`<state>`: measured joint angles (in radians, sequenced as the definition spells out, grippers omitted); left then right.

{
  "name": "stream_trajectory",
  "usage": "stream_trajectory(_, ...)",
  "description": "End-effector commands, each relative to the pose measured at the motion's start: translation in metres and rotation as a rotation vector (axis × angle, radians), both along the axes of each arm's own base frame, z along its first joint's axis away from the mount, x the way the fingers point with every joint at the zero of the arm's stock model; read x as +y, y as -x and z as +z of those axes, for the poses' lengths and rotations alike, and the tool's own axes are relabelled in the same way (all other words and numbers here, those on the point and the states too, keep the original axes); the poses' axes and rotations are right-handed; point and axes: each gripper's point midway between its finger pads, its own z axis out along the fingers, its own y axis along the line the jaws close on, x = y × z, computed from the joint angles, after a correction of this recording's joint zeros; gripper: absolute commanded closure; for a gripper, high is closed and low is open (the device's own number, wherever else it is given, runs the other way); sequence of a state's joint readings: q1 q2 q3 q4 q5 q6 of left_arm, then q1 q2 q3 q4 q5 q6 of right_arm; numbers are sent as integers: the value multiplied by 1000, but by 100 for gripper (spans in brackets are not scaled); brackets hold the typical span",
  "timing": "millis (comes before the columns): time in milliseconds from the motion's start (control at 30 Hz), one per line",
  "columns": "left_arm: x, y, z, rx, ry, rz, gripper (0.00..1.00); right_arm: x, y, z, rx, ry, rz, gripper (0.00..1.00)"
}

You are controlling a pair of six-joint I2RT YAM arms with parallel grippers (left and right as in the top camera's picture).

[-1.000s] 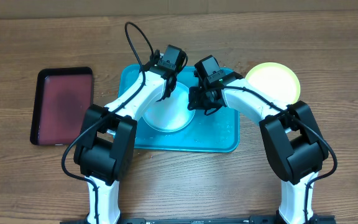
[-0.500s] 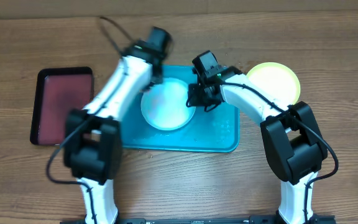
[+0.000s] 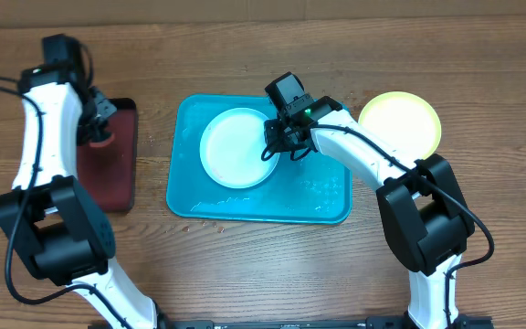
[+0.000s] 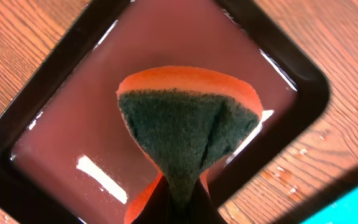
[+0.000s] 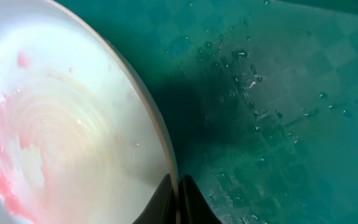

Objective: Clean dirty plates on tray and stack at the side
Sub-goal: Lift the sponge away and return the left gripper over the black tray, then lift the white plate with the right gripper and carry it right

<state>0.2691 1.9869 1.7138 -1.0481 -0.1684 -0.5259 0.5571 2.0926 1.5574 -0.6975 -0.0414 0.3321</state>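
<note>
A white plate [image 3: 231, 151] lies in the left half of the blue tray [image 3: 322, 196] at the middle of the table [image 3: 482, 55]. The right claw [image 3: 275, 144] is clamped together on the plate's right rim. The right wrist view shows a pink smear [image 5: 5, 168] across the plate's inner face and water droplets [image 5: 247, 68] on the bare tray floor beside it. A yellow-green plate [image 3: 400, 123] sits on the wood just past the tray's far right corner, apart from the rim, with the right arm crossing its near edge. To the left, well apart from the blue tray, the left claw [image 3: 99, 128] hangs over a dark red tray [image 3: 117, 178], pinched tight on an orange sponge [image 4: 185, 130] whose dark green scouring side faces the camera. A wet sheen covers the red tray's floor. The blue tray's right half and front strip stand open, as does the wood along the far edge. The left arm hides much of the red tray from above. Whether the gripped rim is lifted off the tray cannot be told.
</note>
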Motion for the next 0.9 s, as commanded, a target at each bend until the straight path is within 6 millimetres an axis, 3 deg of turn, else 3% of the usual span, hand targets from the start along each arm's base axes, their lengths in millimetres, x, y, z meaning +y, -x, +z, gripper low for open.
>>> stream_trajectory(0,-4,0,-25,20,107,-3,96,5,-10,26,-68,-24,1,96)
stream_trajectory(200,-1,3,-56,90,114,-38,92,5,-11,30,-72,-29,-12,96)
stream_trajectory(367,2,5,-69,114,117,-31,85,-2,-18,50,-109,11,-27,96)
stream_trajectory(500,3,4,-69,109,115,-29,68,-12,-26,77,-174,79,-21,96)
stream_trajectory(733,2,-1,-67,90,122,-31,64,-19,-32,126,-286,216,-30,96)
stream_trajectory(833,1,-5,-64,74,131,-34,56,-21,-34,152,-371,321,-27,96)
stream_trajectory(867,2,-6,-63,71,130,-34,49,-22,-34,159,-403,362,-25,96)
